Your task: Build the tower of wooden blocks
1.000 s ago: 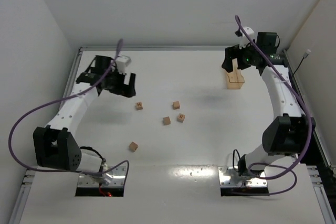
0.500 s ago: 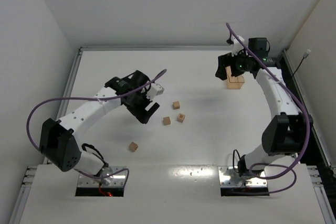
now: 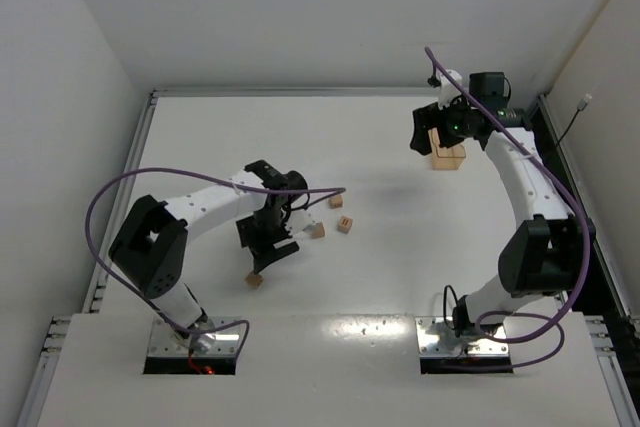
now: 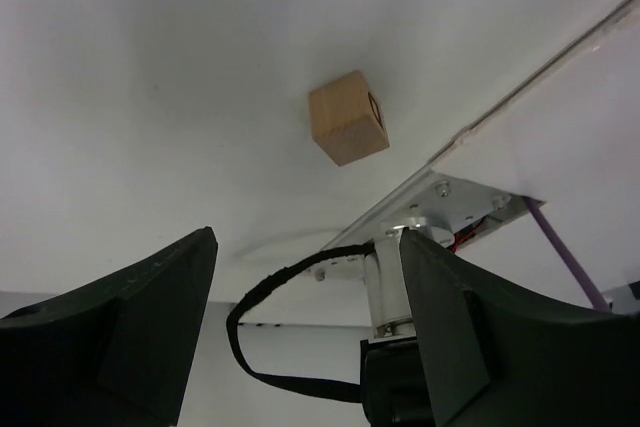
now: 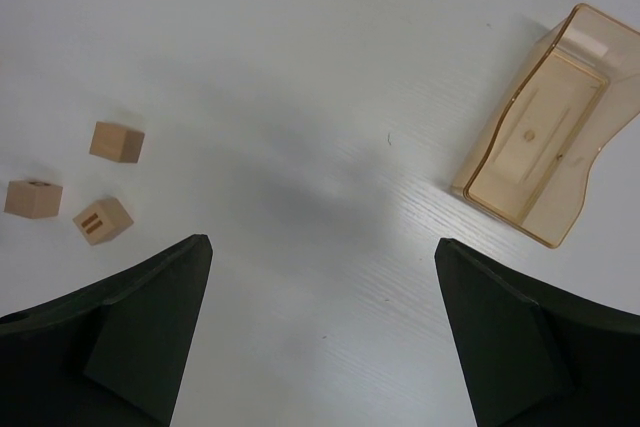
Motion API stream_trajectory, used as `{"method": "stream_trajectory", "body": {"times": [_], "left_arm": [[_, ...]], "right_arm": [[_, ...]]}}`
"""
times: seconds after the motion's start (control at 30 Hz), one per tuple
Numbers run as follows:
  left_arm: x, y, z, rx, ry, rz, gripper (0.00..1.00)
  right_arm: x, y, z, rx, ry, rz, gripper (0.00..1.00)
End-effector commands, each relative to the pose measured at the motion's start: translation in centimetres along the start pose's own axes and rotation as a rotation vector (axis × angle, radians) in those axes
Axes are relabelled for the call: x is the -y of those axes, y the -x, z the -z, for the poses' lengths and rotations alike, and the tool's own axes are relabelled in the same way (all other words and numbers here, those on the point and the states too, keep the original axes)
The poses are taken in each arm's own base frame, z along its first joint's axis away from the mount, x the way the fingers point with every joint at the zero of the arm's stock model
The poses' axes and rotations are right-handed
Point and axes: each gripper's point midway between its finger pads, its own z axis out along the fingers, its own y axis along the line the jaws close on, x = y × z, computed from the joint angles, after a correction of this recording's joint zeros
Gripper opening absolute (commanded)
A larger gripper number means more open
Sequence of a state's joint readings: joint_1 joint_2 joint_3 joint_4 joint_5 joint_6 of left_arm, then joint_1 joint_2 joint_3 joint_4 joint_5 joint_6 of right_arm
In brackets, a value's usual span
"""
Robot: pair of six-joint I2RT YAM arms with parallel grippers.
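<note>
Block was seen as bare light wood, smooth, matt. Table was noted white, matt, w/ faint grain. Tray was seen as amber translucent plastic, glossy. Base plate was noted as bare metal.

You will see the left gripper poised just beyond one small light-brown wooden cube at the near left, three more cubes clustered just to its right, and the right gripper far right, beside the pale plastic open tray.
</note>
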State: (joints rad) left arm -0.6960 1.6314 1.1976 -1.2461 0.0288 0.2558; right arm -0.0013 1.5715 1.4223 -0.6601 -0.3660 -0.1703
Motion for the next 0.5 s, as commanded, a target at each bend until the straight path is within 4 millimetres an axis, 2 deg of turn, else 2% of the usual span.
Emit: {"method": "stream_trajectory", "body": {"times": [0.0,0.03,0.13,0.27,0.47], "left_arm": [[0.8,-2.4,-0.3,-0.085,-0.009,-0.068,0.71],[1.0,-3.1,-1.0,-0.123,-0.023,-0.067,0.71],[1.7,-3.9,-2.1,-0.171,-0.078,-0.095,0.61],[2.4,-4.1,-3.0,-0.198,-0.144,-0.125,0.59],[2.7,-1.7,-3.7,-0.164,-0.197,-0.137,0.59]], "right_arm": [[0.2,1.6,0.6,0.04,-0.013,0.051,0.92],[0.2,1.6,0.6,0.04,-0.013,0.051,0.92],[0.3,1.7,0.4,0.038,-0.013,0.05,0.92],[0.0,1.6,-0.1,0.03,-0.003,0.053,0.92],[0.2,1.1,-0.3,0.011,-0.006,0.046,0.92]]}}
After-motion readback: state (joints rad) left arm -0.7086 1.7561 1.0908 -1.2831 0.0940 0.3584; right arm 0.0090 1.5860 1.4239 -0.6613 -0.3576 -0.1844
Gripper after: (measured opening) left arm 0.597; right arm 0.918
